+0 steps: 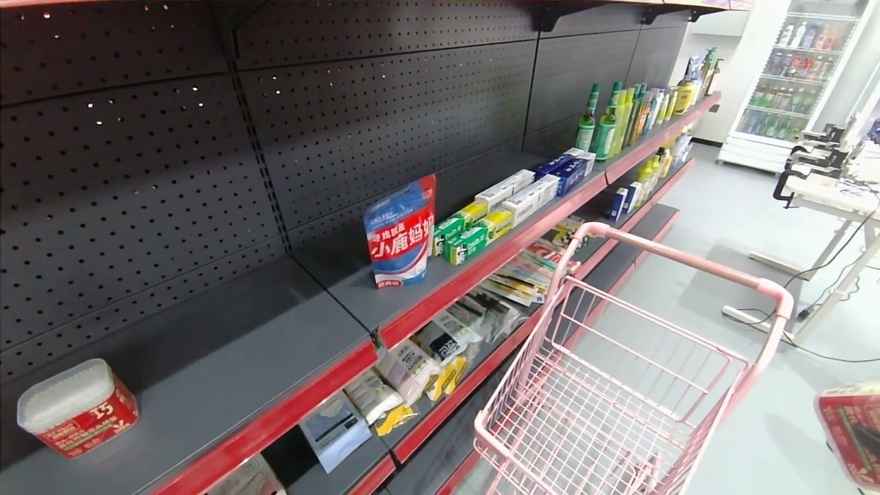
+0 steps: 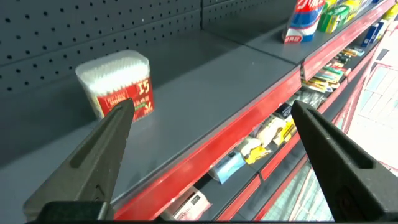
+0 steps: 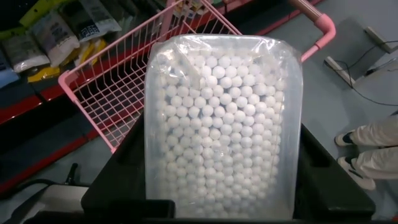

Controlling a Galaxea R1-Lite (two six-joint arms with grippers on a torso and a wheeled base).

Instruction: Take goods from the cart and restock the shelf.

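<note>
**Right gripper** [image 3: 224,177]: clamped on a clear plastic tub of white cotton swabs [image 3: 224,106], with one dark finger on each long side. The tub's long axis runs straight out from the wrist. In the head view this tub [image 1: 851,432] sits low at the robot's far right, beside the pink wire cart [image 1: 687,261]. It is well apart from the grey shelf board with a red front edge [image 1: 261,330], which lies ahead and to the left.

**Judgement:** the placing move must carry the tub leftward, past the cart, to the board. The right arm has the load.

**Left gripper** [image 2: 211,121]: fingers spread wide, holding nothing. It hovers just before the board, near a matching red-labelled tub [image 2: 118,81] that stands upright there. A blue and red standing pouch [image 1: 401,230] stands farther along the board.

**Obscured:**
- The frame edge cuts off the held tub in the head view.
- Its label side is unseen from the wrist.
- The tub covers the right fingertips.
</note>
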